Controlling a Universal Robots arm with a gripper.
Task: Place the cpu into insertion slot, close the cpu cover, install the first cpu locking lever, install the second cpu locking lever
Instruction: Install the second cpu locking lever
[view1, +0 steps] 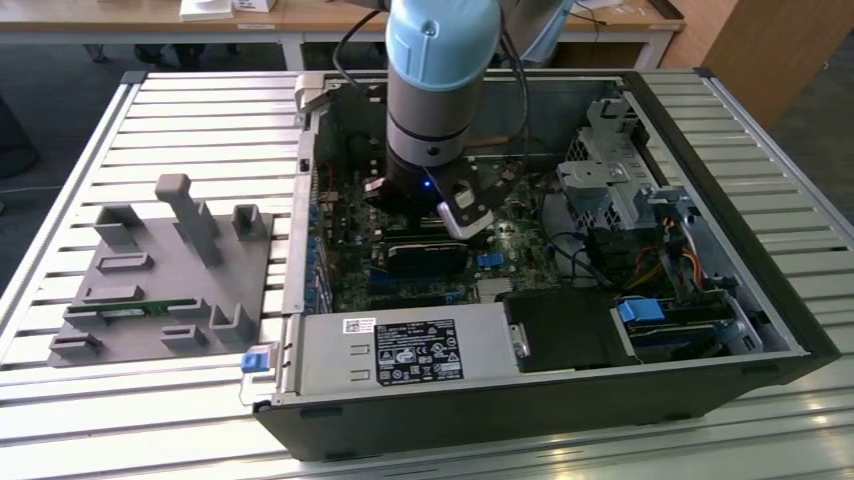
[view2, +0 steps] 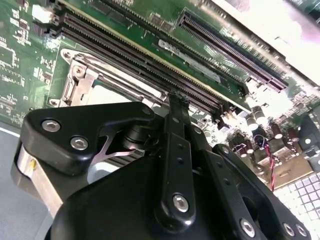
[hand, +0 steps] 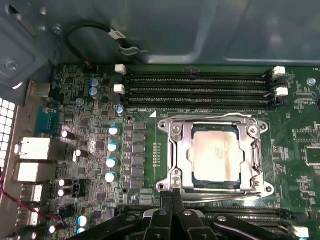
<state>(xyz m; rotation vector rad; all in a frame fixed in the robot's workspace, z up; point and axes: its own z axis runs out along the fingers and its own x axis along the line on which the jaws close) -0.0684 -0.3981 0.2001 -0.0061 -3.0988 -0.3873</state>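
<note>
In the first wrist view the cpu (hand: 215, 155), with its pale metal top, lies in the insertion slot (hand: 163, 125) on the green motherboard. The silver cpu cover (hand: 182, 155) lies flat around it. One thin wire lever (hand: 210, 116) runs along the socket's side by the memory slots, and another (hand: 225, 194) along the opposite side. My gripper (hand: 173, 196) is shut, its tips at the socket corner beside that second lever. The second wrist view has a fingertip (view2: 177, 102) just past the cover (view2: 82, 80). In the exterior view the gripper (view1: 447, 215) is down inside the open case.
Long black memory slots (hand: 200, 85) run beside the socket, with capacitors (hand: 112, 150) and rear ports (hand: 35, 155) further along the board. A black fan shroud (view1: 420, 258), a power supply (view1: 400, 350) and a drive cage (view1: 614, 190) crowd the case. A grey fixture (view1: 160, 280) lies on the slatted table.
</note>
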